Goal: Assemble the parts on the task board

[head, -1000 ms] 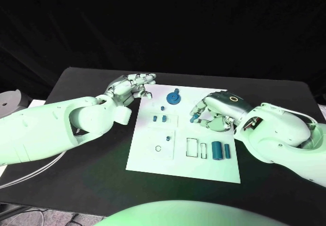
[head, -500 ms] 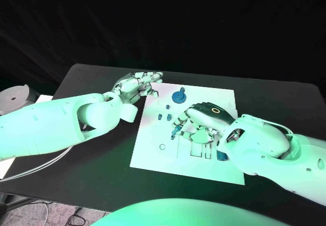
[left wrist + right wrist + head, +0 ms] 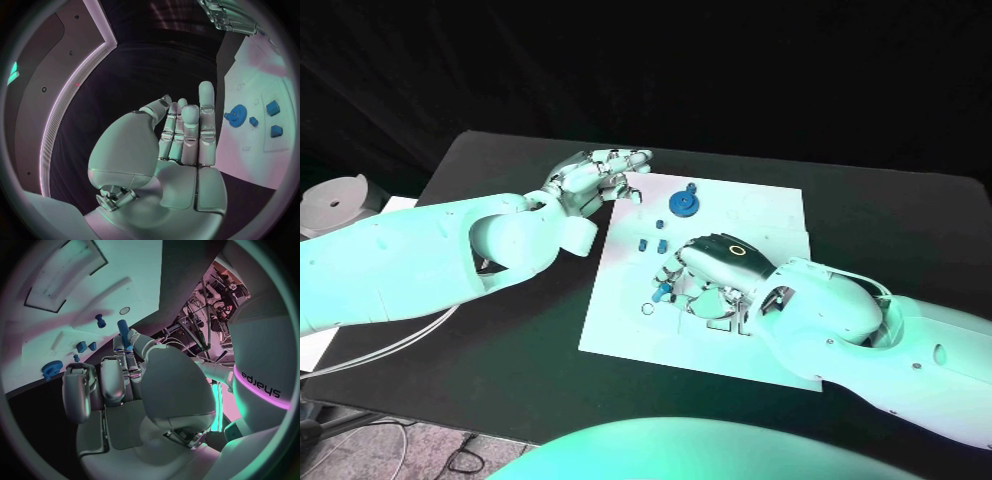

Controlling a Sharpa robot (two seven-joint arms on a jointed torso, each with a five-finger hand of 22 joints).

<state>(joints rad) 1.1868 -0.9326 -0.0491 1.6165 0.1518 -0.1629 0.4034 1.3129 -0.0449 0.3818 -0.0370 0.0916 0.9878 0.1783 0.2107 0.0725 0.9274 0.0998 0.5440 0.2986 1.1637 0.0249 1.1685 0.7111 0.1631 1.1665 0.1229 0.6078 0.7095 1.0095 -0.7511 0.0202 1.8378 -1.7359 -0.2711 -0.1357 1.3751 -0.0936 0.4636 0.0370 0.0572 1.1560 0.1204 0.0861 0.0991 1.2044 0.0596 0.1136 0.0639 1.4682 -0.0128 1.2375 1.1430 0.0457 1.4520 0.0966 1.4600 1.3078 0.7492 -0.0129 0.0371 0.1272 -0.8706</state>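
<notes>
Right hand low over task board middle, pinched blue cylinder peg between fingertips, peg tip near small ring hole. Left hand at board's far left corner, fingers straight and together, held nothing. Blue gear sat at board's far end; two small blue blocks stood just nearer. Judged: assembly partly done; held peg not yet seated. Parts under right arm hidden, count left unclear. Black tabletop beneath.
</notes>
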